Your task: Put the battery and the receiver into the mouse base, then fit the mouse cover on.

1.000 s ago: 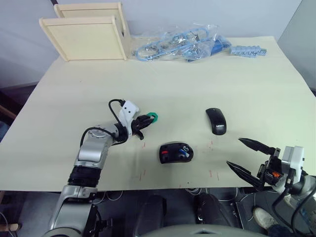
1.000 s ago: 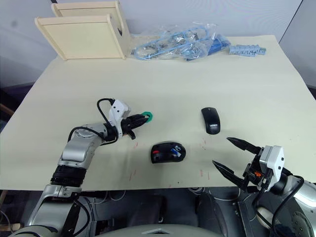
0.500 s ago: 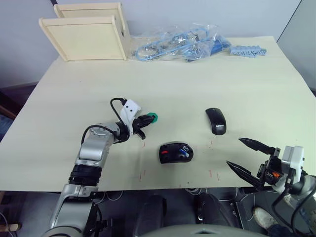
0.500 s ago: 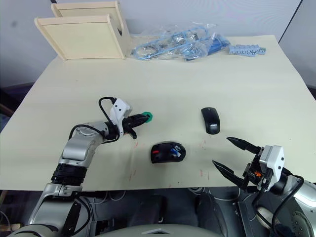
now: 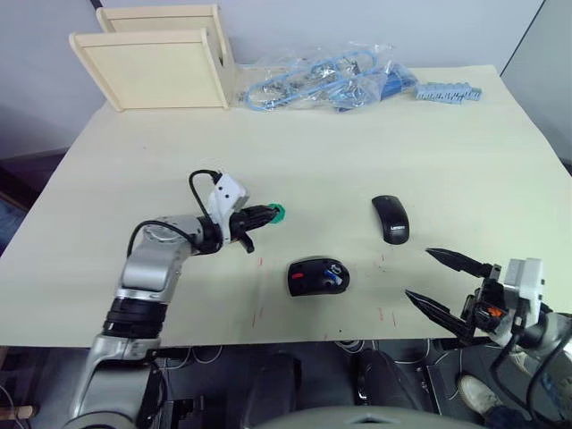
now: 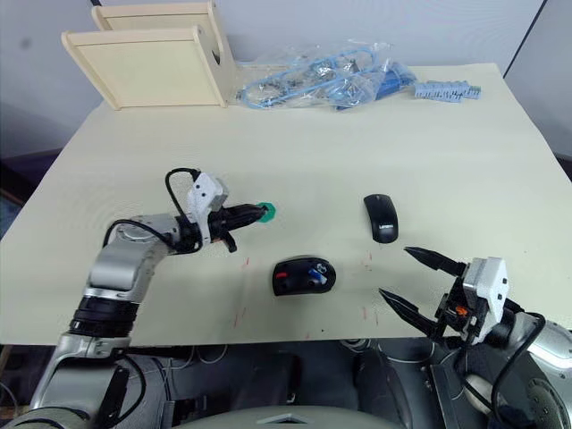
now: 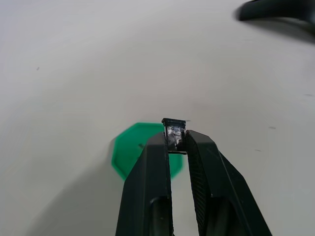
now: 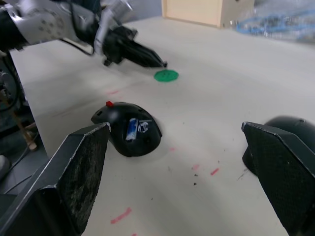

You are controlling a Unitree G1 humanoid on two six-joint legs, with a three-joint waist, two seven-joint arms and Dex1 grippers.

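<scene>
Receiver [image 7: 173, 135] pinched tight in the left gripper [image 7: 175, 142], just above the green disc [image 7: 140, 156]. Battery [image 8: 131, 129] sits in the mouse base [image 5: 317, 276], off to its right: carry it there next. Mouse cover [image 5: 391, 218] waits ahead of the spread-open right gripper [image 5: 442, 285].

The pale beige table [image 5: 447, 143] is viewed from high above by both head views. The flat green disc [image 7: 140, 152] is seen closely by the left wrist view and distantly, from low, by the right.
</scene>
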